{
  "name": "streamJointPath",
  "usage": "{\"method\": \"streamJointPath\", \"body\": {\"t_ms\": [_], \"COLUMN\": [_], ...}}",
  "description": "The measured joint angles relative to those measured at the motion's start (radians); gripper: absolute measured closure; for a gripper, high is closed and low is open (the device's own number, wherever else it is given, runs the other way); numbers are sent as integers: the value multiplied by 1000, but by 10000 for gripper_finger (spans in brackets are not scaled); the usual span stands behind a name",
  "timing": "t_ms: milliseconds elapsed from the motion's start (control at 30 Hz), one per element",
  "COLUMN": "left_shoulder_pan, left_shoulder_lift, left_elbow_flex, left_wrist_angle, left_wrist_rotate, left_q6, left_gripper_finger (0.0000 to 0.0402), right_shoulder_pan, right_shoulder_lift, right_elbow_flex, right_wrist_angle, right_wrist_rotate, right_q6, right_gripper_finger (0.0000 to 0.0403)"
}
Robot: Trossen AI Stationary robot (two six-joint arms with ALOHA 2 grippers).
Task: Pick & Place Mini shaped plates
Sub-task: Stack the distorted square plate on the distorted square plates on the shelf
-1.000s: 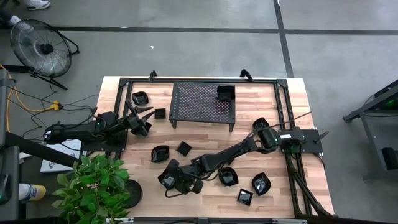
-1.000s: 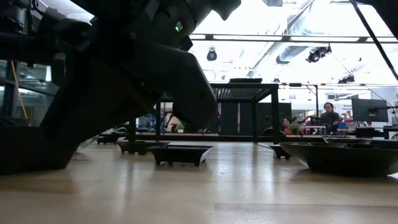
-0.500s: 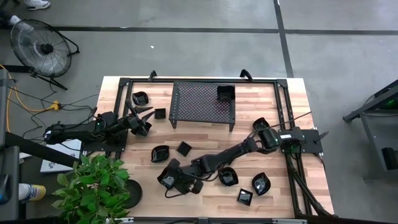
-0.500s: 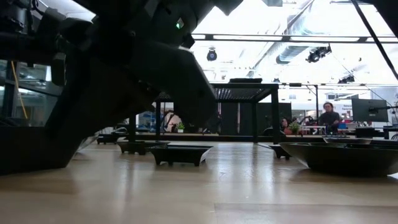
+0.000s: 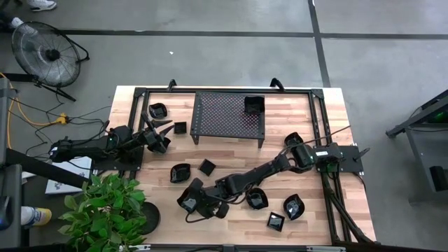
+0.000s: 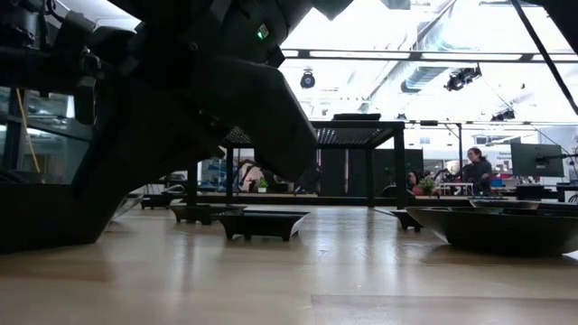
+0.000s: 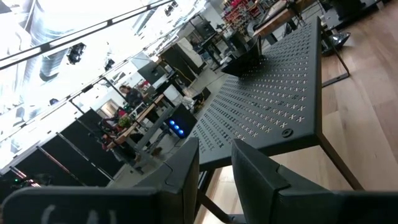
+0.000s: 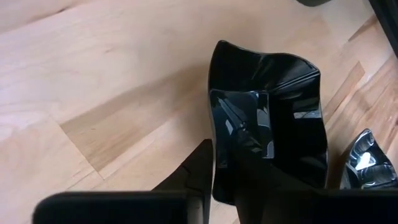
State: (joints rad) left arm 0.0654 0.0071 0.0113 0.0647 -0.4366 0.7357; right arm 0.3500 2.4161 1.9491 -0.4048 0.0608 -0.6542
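- Right gripper (image 8: pixel 221 180): it works at the near edge of the bench (image 5: pixel 231 217), low over a glossy black wavy-edged square plate (image 8: pixel 267 124). In the right wrist view one finger sits inside the dish and the other outside its rim. The jaws are narrowed to a small gap astride that rim; judged as a grip forming, since the plate rests on the wood, not lifted.
- Near group: three more mini plates lie by the right arm, one round (image 5: pixel 256 199), one square (image 5: pixel 275 222), one scalloped (image 5: pixel 293 206).
- Mid bench: a round plate (image 5: pixel 180 173) and a small square plate (image 5: pixel 206 166) lie loose.
- Left gripper (image 5: pixel 159 138): it waits at the left side, near the mesh rack (image 5: pixel 227 117). Its jaws stand slightly apart with nothing between them.
- Far group: three plates (image 5: pixel 158 110) (image 5: pixel 180 128) lie left of the rack.
- Progress: one square plate (image 5: pixel 253 105) rests on the rack top; if the rack is the target, most of the task remains.
- Obscured: the low view is largely blocked by the right arm. In the high view the right arm covers part of the plate in the jaws. The total plate count cannot be confirmed.
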Motion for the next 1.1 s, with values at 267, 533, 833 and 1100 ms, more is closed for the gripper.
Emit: {"method": "streamJointPath", "body": {"t_ms": [267,533,833,1100], "left_shoulder_pan": [0,0,0,0], "left_shoulder_lift": [0,0,0,0], "left_elbow_flex": [0,0,0,0], "left_wrist_angle": [0,0,0,0], "left_wrist_rotate": [0,0,0,0], "left_q6": [0,0,0,0], "left_gripper_finger": [309,309,309,309], "right_shoulder_pan": [0,0,0,-7], "right_shoulder_lift": [0,0,-45,-97], "right_elbow_flex": [0,0,0,1], "right_wrist_angle": [-1,-13,-81,-168], "right_wrist_rotate": [2,13,12,5], "right_q6": [0,0,37,92], "right_gripper_finger": [386,400,402,402]}}
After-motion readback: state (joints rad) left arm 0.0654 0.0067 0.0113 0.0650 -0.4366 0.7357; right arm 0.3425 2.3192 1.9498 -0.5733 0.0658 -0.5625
